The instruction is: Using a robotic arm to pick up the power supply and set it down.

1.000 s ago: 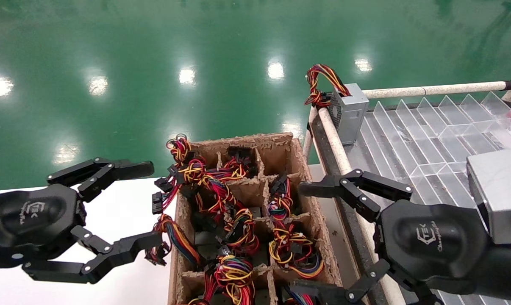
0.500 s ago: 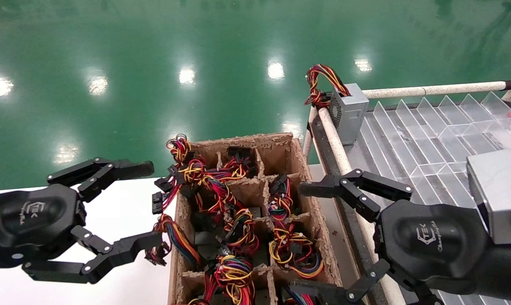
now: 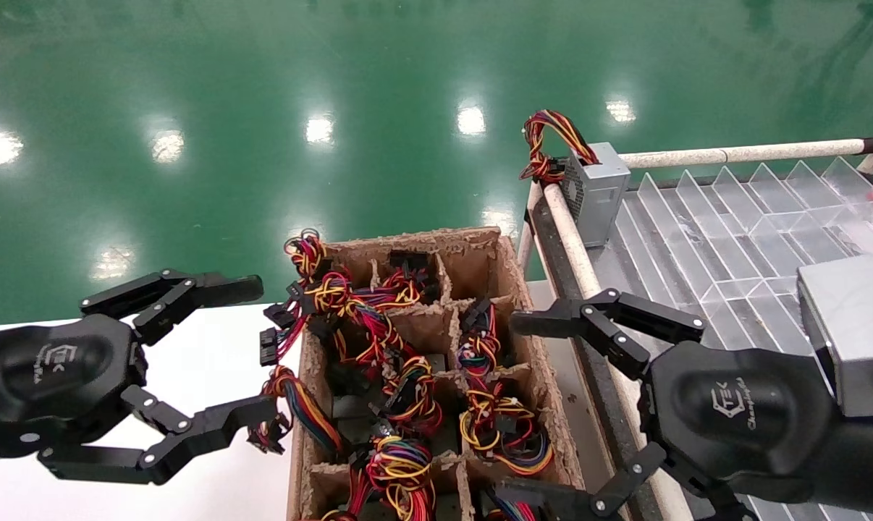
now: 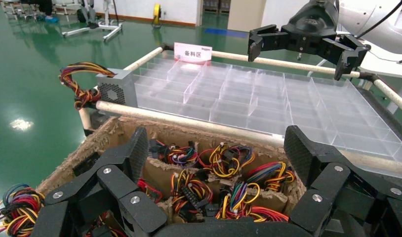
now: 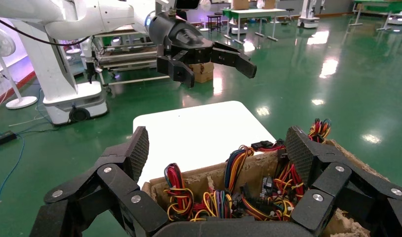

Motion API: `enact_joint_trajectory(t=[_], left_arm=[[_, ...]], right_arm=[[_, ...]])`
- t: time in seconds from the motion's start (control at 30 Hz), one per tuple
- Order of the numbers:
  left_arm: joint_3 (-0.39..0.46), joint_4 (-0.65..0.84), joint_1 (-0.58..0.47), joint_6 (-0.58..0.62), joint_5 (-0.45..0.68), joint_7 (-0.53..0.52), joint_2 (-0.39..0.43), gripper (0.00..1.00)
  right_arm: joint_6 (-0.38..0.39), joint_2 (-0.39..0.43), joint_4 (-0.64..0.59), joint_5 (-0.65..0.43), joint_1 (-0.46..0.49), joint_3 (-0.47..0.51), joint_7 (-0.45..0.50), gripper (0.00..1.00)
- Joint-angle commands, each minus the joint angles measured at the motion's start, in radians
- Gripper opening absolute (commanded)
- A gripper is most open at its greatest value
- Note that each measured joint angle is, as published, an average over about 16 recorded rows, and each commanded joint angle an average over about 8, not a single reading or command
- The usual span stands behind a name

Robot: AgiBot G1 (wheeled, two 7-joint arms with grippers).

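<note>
The power supply (image 3: pixel 597 194), a small silver-grey box with a vent side, stands upright in the far left corner of the clear tray (image 3: pixel 733 217). Its tied wires (image 3: pixel 549 145) arch over the rail. It also shows in the left wrist view (image 4: pixel 115 89). My right gripper (image 3: pixel 516 409) hangs open over the right edge of the cardboard box (image 3: pixel 512 289), well short of the power supply. My left gripper (image 3: pixel 252 351) hangs open at the box's left side. Each robotic arm's white tube shows in the other wrist view: right (image 4: pixel 372 19), left (image 5: pixel 65 12).
The divided cardboard box holds several coloured wire bundles (image 3: pixel 400 391). A white table (image 3: pixel 212 347) lies under the left gripper. A padded rail (image 3: pixel 574 246) runs between box and tray. A plain silver block (image 3: pixel 849 333) sits by my right wrist. Green floor lies beyond.
</note>
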Motion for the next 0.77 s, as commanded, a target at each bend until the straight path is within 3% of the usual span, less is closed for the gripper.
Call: enact_joint_trajectory(t=[0.03, 0.77], left_arm=[[0.0, 0.0, 0.0, 0.0, 0.0, 0.0, 0.0, 1.0], [0.0, 0.0, 0.0, 0.0, 0.0, 0.0, 0.0, 1.0]], right_arm=[[0.0, 0.0, 0.0, 0.0, 0.0, 0.0, 0.0, 1.0], [0.0, 0.0, 0.0, 0.0, 0.0, 0.0, 0.0, 1.0]])
